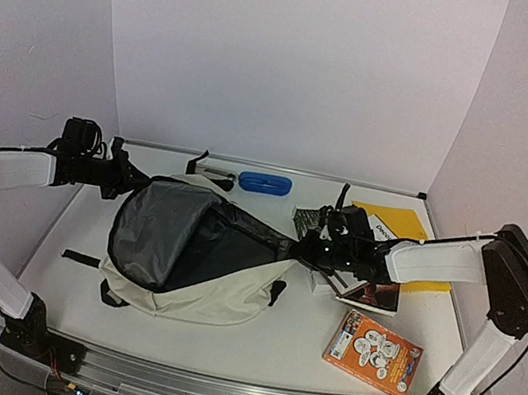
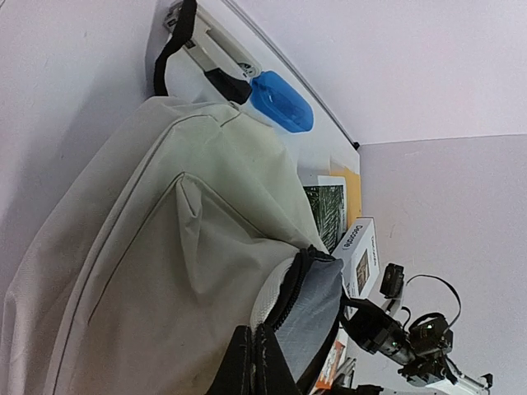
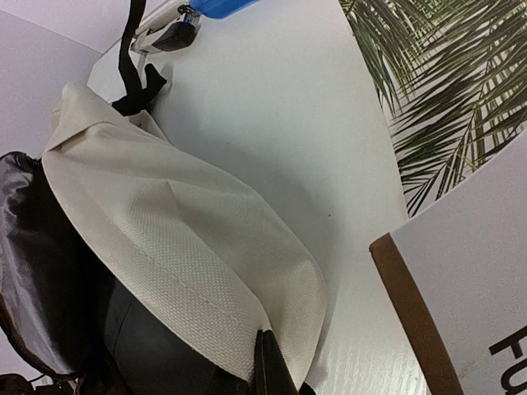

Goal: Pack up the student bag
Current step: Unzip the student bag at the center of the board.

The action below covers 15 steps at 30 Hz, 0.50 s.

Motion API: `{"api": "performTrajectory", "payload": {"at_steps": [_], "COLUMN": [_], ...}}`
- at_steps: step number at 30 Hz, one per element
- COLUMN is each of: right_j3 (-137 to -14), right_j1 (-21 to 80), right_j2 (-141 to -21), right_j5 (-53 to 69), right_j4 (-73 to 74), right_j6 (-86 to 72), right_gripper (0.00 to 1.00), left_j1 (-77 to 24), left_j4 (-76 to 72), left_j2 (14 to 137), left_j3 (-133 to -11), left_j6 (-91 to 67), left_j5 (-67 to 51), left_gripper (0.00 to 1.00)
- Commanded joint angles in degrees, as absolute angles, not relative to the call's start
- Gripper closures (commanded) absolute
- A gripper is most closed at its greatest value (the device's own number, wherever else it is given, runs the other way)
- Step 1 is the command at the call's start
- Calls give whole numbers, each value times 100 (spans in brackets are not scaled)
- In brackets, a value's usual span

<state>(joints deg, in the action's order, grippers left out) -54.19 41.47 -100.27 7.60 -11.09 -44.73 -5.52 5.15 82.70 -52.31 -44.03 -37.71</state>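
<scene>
bag (image 1: 216, 303): cream, lying on its side in the middle of the table (image 1: 218, 350). Its mouth faces up and shows dark grey lining. The mouth is stretched wide between the two grippers and comes to a point on the right.
left gripper (image 1: 132, 186): closed on the left rim of the bag's mouth, close to the left wall. In the left wrist view the bag (image 2: 165, 247) fills most of the picture, and its black zip edge runs down into the dark fingers of the left gripper (image 2: 254, 369).
right gripper (image 1: 308, 252): clamped on the right rim of the mouth. In the right wrist view the cream cloth of the bag (image 3: 165, 230) folds over the right gripper (image 3: 268, 370) at the bottom edge.
strap (image 1: 82, 257): black, lying on the table at the bag's near left side.
blue case (image 1: 264, 183): at the back of the table, behind the bag and apart from it.
palm book (image 1: 306, 220): a palm-leaf cover just behind the right gripper, to the right of the bag.
yellow folder (image 1: 397, 222): in the back right corner, partly hidden by the right arm.
orange book (image 1: 372, 352): flat at the near right, well apart from the bag.
white book (image 3: 469, 304): has a brown edge and black lettering that is cut off. It overlaps a corner of the palm book (image 3: 445, 90).
</scene>
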Motion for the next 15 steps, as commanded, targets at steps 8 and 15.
{"api": "performTrajectory", "payload": {"at_steps": [8, 15], "right_j3": [-5561, -6221], "right_j1": [3747, 3757], "right_j2": [-10027, -10319], "right_j5": [262, 571], "right_j4": [-479, -486], "right_j6": [-3954, -3592], "right_gripper": [100, 100], "left_j1": [267, 250], "left_j4": [-124, -725], "left_j2": [7662, 8113], "left_j3": [-4582, -4068], "left_j6": [-4599, -4695], "left_j5": [-3329, -3369], "left_gripper": [100, 100]}}
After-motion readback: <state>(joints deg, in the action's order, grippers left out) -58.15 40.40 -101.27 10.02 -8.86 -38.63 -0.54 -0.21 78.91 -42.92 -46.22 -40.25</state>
